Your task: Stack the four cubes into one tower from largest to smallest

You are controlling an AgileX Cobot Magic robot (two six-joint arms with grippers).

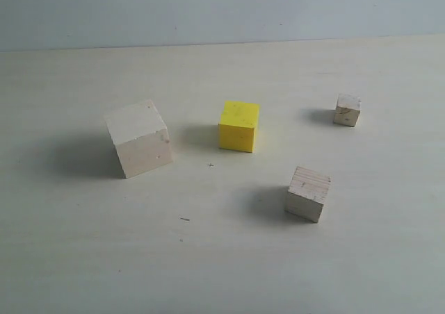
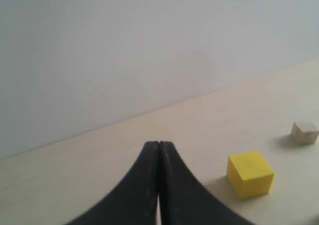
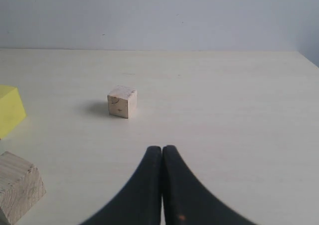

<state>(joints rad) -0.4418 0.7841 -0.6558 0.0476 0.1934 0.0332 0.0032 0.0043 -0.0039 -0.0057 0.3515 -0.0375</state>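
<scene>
Four cubes stand apart on the pale table. The large pale wooden cube (image 1: 140,137) is at the left, the yellow cube (image 1: 238,126) near the middle, the medium grained cube (image 1: 308,193) toward the front right, and the small pale cube (image 1: 347,110) at the back right. No tower stands. Neither arm shows in the exterior view. My left gripper (image 2: 158,144) is shut and empty, with the yellow cube (image 2: 250,174) and small cube (image 2: 304,132) ahead of it. My right gripper (image 3: 162,149) is shut and empty, short of the small cube (image 3: 122,101); the yellow cube (image 3: 10,109) and medium cube (image 3: 17,192) sit at the edge.
The table (image 1: 222,258) is a plain pale surface ending at a light grey wall (image 1: 208,8) at the back. Small dark specks (image 1: 184,219) mark the tabletop in front of the large cube.
</scene>
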